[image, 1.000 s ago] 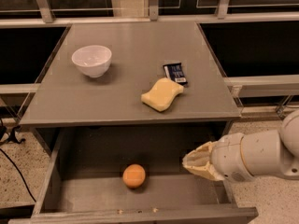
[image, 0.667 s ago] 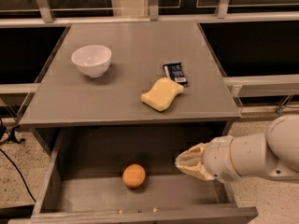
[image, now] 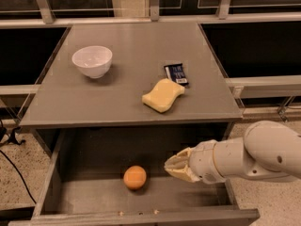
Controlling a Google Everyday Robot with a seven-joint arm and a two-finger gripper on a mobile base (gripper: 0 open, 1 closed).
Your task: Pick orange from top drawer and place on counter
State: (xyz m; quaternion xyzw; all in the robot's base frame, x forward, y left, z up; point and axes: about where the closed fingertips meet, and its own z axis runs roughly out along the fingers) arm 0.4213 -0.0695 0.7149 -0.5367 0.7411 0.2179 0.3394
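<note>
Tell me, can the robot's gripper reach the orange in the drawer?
Probably yes. The top drawer is pulled open and the orange lies alone on its floor. The gripper hangs over the drawer close beside the orange, with nothing between them.

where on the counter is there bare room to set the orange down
The counter is bare along the back behind the white bowl and the dark packet, in the middle between bowl and sponge, and at the front left corner. Sponge and packet crowd the right side. The gripper hovers in the top drawer, right of the orange.
</note>
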